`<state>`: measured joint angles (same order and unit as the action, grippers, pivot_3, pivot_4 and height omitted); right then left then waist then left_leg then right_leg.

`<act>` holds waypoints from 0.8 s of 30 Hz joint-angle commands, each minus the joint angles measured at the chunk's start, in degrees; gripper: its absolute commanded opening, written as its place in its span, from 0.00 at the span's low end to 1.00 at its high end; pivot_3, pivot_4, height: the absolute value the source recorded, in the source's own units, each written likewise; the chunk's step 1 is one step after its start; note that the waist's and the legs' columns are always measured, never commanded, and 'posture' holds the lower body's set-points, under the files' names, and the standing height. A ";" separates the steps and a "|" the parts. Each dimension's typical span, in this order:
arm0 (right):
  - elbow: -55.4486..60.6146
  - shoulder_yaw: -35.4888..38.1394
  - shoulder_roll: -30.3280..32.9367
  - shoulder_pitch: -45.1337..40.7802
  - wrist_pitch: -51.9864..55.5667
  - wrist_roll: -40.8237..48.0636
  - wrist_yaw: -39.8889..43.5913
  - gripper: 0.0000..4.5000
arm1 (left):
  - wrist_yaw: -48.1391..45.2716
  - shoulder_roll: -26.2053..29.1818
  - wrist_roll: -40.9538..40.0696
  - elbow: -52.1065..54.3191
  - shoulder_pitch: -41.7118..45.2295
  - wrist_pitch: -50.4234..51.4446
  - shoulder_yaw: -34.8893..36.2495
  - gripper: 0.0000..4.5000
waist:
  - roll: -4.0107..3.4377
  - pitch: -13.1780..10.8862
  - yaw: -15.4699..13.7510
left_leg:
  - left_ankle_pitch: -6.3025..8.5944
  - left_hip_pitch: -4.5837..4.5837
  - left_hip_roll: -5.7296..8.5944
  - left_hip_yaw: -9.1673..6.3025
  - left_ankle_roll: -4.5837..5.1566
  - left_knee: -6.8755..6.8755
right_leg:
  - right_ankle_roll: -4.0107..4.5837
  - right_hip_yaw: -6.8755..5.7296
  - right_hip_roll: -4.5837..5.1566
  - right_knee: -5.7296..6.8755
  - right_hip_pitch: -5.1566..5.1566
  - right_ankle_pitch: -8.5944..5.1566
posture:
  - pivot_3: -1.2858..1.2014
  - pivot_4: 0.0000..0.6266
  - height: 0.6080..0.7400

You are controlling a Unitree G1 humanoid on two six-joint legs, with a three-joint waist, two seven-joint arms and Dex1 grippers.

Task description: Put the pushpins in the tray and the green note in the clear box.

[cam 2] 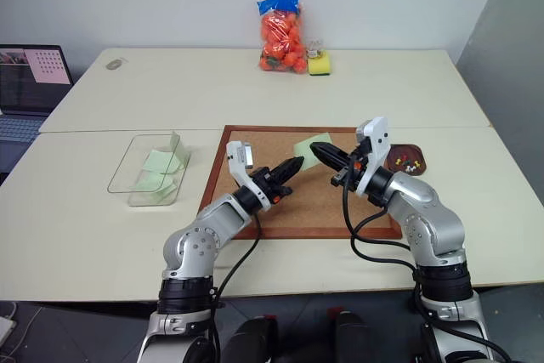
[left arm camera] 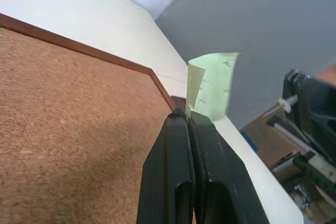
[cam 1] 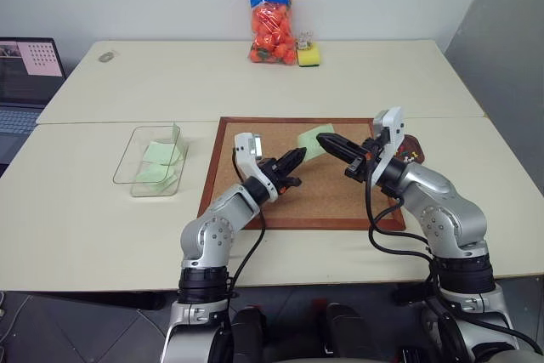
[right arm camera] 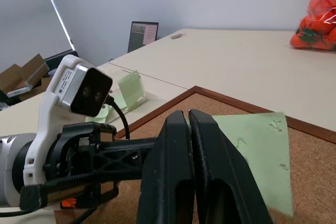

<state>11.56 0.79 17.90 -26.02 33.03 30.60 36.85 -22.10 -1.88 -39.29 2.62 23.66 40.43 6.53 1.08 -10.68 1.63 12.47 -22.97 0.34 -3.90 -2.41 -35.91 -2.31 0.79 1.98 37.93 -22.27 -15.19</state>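
Left hand (cam 1: 295, 159) clenched on green note (cam 1: 315, 141) corner, frame centre over corkboard (cam 1: 255, 201); our right hand (cam 1: 327, 141) clenched empty beside it. Clear box (cam 1: 136, 178) frame left, tray (cam 2: 406, 159) right.

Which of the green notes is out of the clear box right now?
The green note over the corkboard's far edge, gripped by the left gripper. The others lie inside the clear box.

Open tabletop (cam 1: 93, 235) between corkboard (cam 1: 255, 210) and clear box (cam 1: 153, 161), both grippers crowd mid-corkboard, tray (cam 2: 409, 159) hemmed behind right gripper (cam 1: 327, 143)
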 commanded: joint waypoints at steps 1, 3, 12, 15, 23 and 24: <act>2.57 1.57 -0.05 -0.12 -1.38 0.18 -1.68 0.00 | 0.41 -0.64 -2.10 1.38 1.52 0.77 0.25 0.01 | 0.00 0.00 0.00 | 0.00 0.00 0.00 0.00 0.00 0.00 | 0.00 0.00 0.00 0.00 0.00 0.00 | 0.52 0.24 1.00; 0.41 2.61 0.12 -0.80 -3.78 -2.53 -4.13 0.00 | 0.49 -0.64 -2.39 1.74 1.35 1.27 0.11 0.01 | 0.00 0.00 0.00 | 0.00 0.00 0.00 0.01 0.00 0.00 | 0.00 0.00 0.00 0.00 0.00 0.00 | 0.52 0.24 1.00; -19.85 5.63 3.67 -6.39 -13.50 -19.33 -20.14 0.00 | -0.77 1.58 -0.61 3.31 0.18 1.89 -3.37 0.01 | 0.00 0.00 -0.02 | 0.00 0.01 0.03 0.11 0.00 0.02 | 0.08 0.07 0.01 -0.02 -0.01 0.05 | 0.52 0.24 1.00; -23.44 6.73 3.58 -7.56 -12.78 -19.94 -22.15 0.00 | -0.71 2.16 -0.47 3.92 -0.06 1.76 -4.40 0.01 | 0.00 0.00 0.07 | 0.00 0.01 0.01 0.11 0.00 0.03 | 0.15 0.08 0.01 -0.02 -0.02 0.08 | 0.52 0.24 1.00; -29.33 9.13 3.11 -9.45 -11.52 -19.68 -24.90 0.00 | -0.66 2.80 -0.07 5.02 -0.92 1.65 -6.14 0.01 | 0.00 0.00 0.08 | 0.00 0.01 0.00 0.16 0.00 0.03 | 0.13 0.13 0.00 0.00 -0.03 0.07 | 0.52 0.24 1.00; -30.02 9.22 3.15 -9.66 -11.55 -19.71 -24.91 0.00 | -0.67 2.87 0.01 4.99 -0.91 1.61 -6.25 0.01 | 0.00 0.00 0.08 | 0.00 0.01 0.00 0.16 0.00 0.03 | 0.14 0.12 0.00 0.00 -0.03 0.07 | 0.52 0.24 1.00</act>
<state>-18.66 8.41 21.11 -33.78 21.81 10.30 12.32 -22.09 0.97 -39.20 4.98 22.71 42.22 0.90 1.08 -10.68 1.71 12.46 -22.96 0.34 -3.74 -2.41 -35.88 -2.18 0.92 1.98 37.92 -22.30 -15.12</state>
